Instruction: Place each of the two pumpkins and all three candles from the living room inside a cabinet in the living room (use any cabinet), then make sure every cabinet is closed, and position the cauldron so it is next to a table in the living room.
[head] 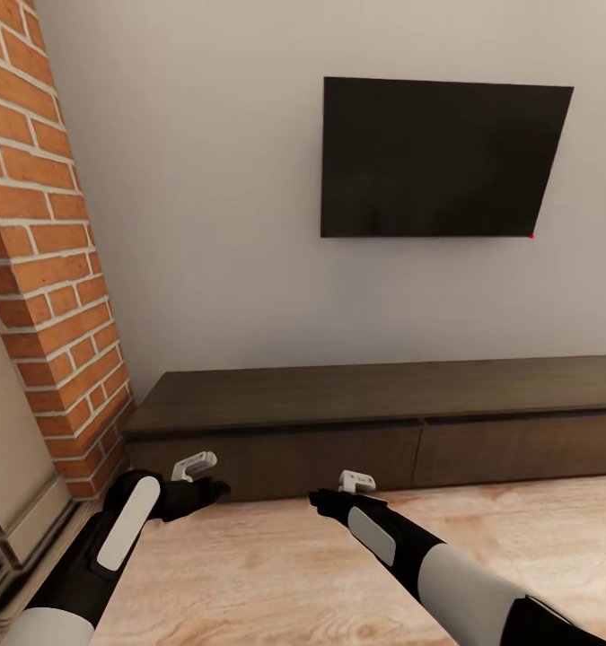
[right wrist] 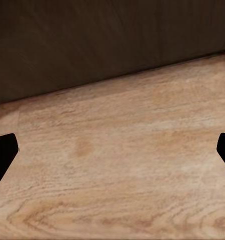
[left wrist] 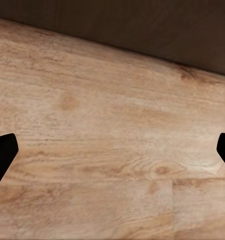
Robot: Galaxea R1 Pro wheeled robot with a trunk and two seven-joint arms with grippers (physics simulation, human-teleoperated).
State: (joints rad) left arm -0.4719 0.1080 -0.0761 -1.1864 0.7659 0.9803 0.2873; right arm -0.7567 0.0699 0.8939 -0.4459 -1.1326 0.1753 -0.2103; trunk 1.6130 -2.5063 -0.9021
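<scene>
The cabinet (head: 374, 422) runs low across the middle of the head view, its drawer fronts flush and shut, its flat top bare, its right end cut off by the frame edge. A dark screen (head: 442, 158) hangs on the wall above. Brick (head: 42, 269) closes in the left side. Bare wood floor (head: 276, 565) lies in front, where the left gripper (head: 215, 489) and right gripper (head: 319, 498) hover, empty, each with its fingers spread wide apart in its wrist view.
</scene>
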